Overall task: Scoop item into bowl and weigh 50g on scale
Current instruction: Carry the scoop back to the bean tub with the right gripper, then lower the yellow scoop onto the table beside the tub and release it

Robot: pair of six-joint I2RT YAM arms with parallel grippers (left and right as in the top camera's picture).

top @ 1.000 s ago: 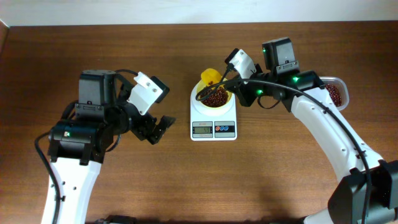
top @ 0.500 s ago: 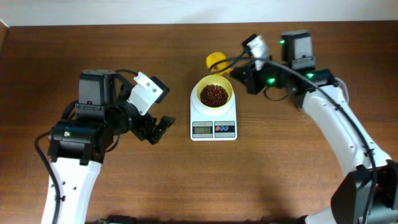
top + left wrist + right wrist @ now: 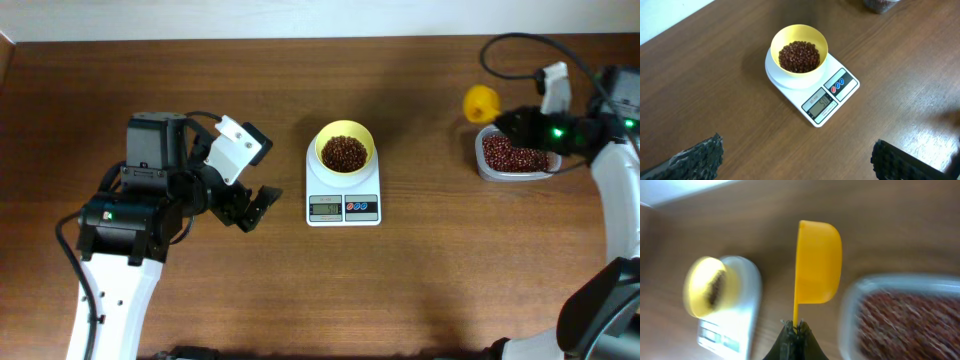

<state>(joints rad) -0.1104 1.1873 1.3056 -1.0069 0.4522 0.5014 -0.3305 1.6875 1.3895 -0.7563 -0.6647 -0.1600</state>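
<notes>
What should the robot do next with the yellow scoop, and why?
Probably set the scoop down on the table. The right gripper holds the scoop by its handle just beside the tub, away from the bowl on the scale. I can't read the display for sure; if it shows less than fifty, dip the scoop into the tub for more beans instead.

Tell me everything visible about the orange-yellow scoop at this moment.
The scoop is a small orange-yellow piece, plastic by its look: a rounded cup on a thin straight handle. The right gripper is shut on the handle's end, and nothing else touches it. The right wrist view shows it edge-on, with its open face turned sideways, so its inside is hidden. From overhead it hangs just beyond the far left corner of the clear tub of beans.
</notes>
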